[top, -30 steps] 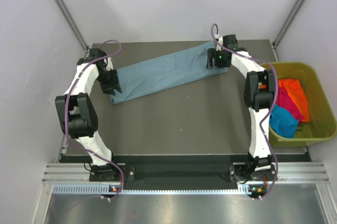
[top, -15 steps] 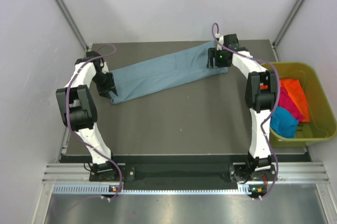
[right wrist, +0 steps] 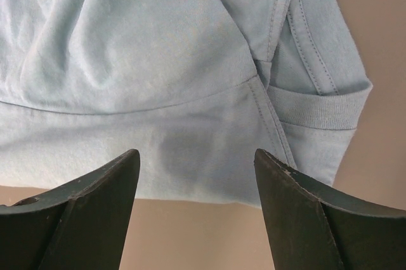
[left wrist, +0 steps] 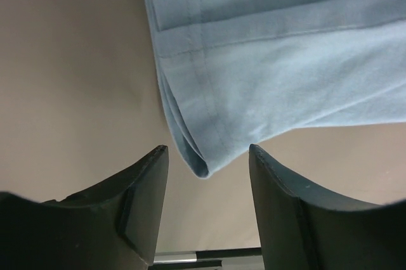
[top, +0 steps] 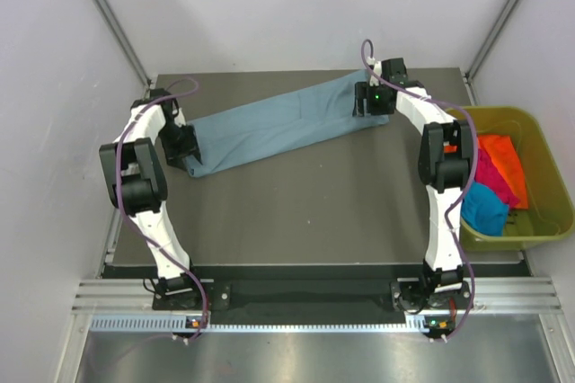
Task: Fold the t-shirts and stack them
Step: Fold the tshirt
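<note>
A folded grey-blue t-shirt (top: pixel 269 127) lay across the counter (top: pixel 314 212); left hand (left wrist: pixel 207 156) and right hand (right wrist: pixel 196 156) stood apart, clasping nothing.

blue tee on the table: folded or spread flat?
Folded lengthwise: the blue tee lies as a narrow strip; left wrist view shows stacked layers at its corner.

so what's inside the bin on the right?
The bin holds an orange t-shirt, a magenta t-shirt and a turquoise t-shirt, all bunched. Anything under them is hidden; the right arm covers the bin's left rim.
</note>
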Robot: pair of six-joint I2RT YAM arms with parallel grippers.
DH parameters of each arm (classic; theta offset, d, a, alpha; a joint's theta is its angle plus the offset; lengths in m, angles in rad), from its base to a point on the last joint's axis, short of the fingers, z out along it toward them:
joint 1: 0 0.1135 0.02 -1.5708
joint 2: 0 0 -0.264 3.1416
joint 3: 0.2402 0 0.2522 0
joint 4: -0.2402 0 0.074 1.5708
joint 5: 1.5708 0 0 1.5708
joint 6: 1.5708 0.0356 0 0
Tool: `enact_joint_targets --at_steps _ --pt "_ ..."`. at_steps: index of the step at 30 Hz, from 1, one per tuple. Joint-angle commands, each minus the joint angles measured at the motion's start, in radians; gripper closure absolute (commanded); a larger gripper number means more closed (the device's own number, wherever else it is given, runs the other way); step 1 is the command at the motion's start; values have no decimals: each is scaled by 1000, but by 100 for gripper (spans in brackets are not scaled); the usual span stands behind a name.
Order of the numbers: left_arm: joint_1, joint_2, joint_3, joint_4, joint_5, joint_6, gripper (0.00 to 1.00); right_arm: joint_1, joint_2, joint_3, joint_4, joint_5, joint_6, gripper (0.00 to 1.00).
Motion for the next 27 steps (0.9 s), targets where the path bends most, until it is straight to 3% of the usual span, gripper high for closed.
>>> enact_joint_targets --at_steps 1,9,11,15,16,27 --pt "10 25 39 -7 -17 -5 41 4 -10 36 24 -7 3 27" --pt "16 102 32 0 -10 -13 41 14 1 54 20 4 -2 27" --pt "16 120 30 7 -5 -17 46 14 6 55 18 11 -3 27" --pt "14 121 16 3 15 -20 82 12 20 59 18 16 10 27" --pt "14 107 12 0 21 -20 100 12 24 57 17 16 15 27" --pt "13 -82 -181 -27 93 -54 100 7 113 135 14 -10 81 29"
